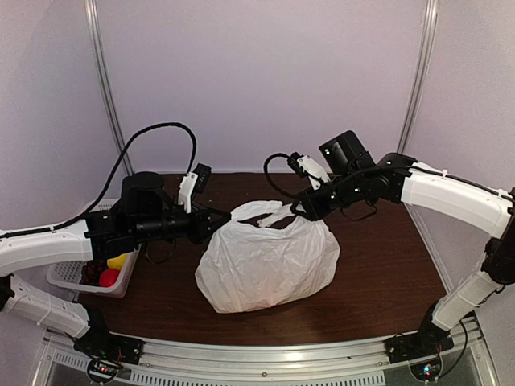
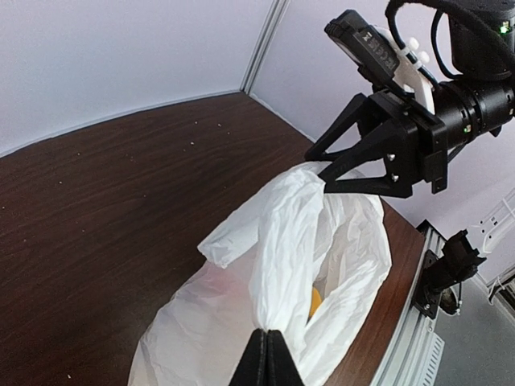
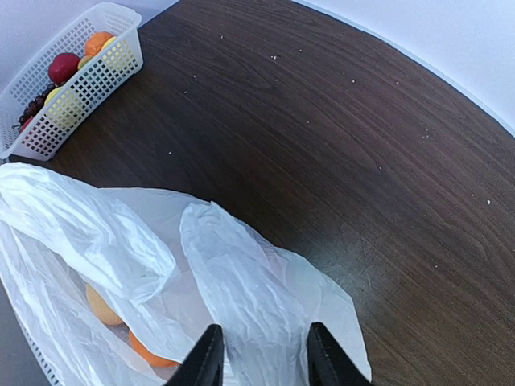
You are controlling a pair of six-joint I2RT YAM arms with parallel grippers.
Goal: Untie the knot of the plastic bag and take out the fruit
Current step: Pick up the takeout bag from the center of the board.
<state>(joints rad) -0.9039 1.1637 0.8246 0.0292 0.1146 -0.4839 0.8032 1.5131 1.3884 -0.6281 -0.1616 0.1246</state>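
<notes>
The white plastic bag (image 1: 265, 265) sits mid-table with its mouth open and its two handles apart; no knot shows. My left gripper (image 1: 223, 219) is shut on the bag's left handle strip, seen pinched in the left wrist view (image 2: 270, 334). My right gripper (image 1: 299, 211) is open at the right handle; in the right wrist view (image 3: 264, 328) a fold of the bag (image 3: 265, 281) lies between its spread fingers. Inside the bag an orange fruit (image 3: 149, 354) and a peach-coloured one (image 3: 100, 307) show. An orange patch of fruit (image 2: 315, 301) shows through the mouth.
A white slatted basket (image 1: 60, 277) stands at the left table edge with a red apple (image 1: 109, 278), a yellow fruit and dark grapes; it also shows in the right wrist view (image 3: 96, 76). The dark wooden table (image 1: 386, 265) ends at a metal rail in front.
</notes>
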